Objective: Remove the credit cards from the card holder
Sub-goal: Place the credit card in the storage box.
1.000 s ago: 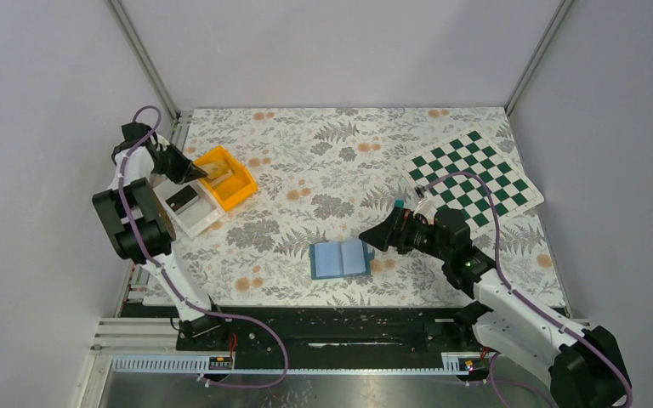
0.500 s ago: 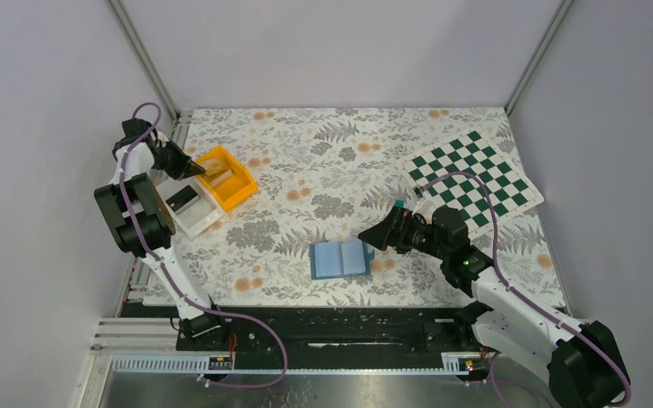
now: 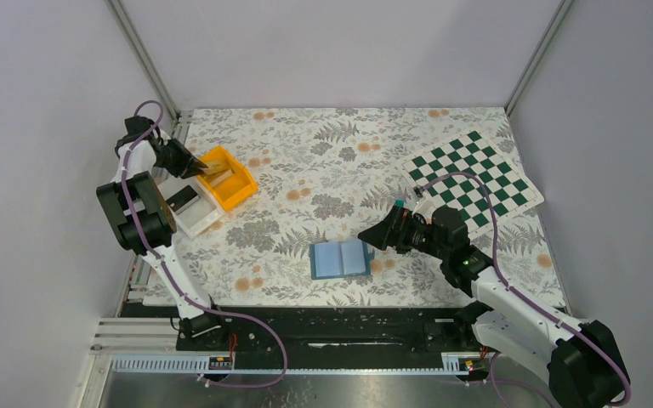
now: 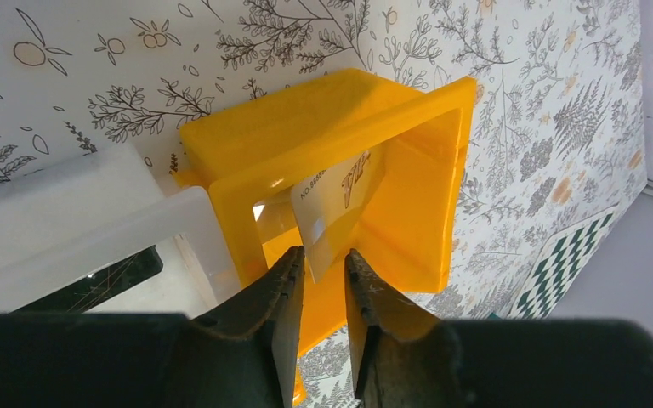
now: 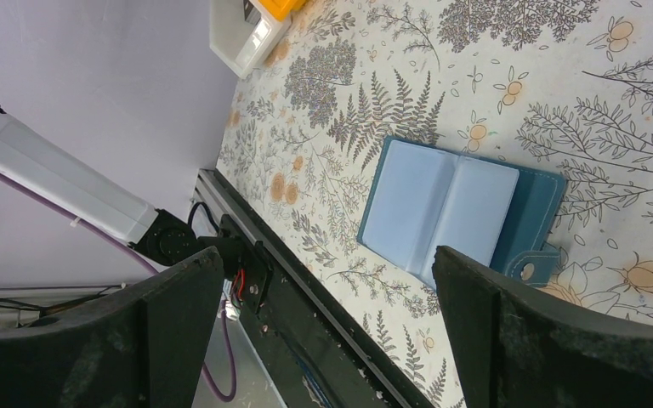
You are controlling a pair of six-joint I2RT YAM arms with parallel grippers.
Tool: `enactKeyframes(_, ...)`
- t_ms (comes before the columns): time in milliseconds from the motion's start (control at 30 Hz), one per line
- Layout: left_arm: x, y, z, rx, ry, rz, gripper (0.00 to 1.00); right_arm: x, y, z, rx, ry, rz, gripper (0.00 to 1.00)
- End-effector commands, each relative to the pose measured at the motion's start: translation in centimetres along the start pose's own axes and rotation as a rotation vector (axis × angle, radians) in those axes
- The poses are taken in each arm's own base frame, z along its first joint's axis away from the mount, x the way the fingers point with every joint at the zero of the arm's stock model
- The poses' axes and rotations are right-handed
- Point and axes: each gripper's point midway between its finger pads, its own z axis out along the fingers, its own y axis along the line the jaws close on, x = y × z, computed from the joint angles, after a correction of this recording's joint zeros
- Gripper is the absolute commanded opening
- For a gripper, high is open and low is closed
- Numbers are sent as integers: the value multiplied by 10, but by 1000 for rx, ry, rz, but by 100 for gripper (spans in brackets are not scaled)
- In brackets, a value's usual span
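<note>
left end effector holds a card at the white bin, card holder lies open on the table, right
No: the left end effector has just let go of the card at the orange bin, not the white bin, per the left wrist view. The card holder does lie open.

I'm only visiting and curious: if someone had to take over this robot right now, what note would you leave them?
The left gripper is over the orange bin, jaws nearly closed around a pale card; it has just let go of the card.
The right gripper is open and empty, hovering beside the card holder.
The card holder lies open and flat on the table.
Done: one card is at the bin.
Left: draw the left gripper away from that card, then check the holder's pockets; no further cards show clearly.
</note>
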Motion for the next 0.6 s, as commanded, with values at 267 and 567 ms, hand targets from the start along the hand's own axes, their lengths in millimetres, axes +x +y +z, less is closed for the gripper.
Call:
enactKeyframes(267, -36, -31, -26, 29, -118, 52, 41, -14, 21, 0, -56, -26, -12, 100)
enactKeyframes(567, -20, -89, -74, 168, -141, 103, 67, -21, 11, -5, 87, 33, -81, 100)
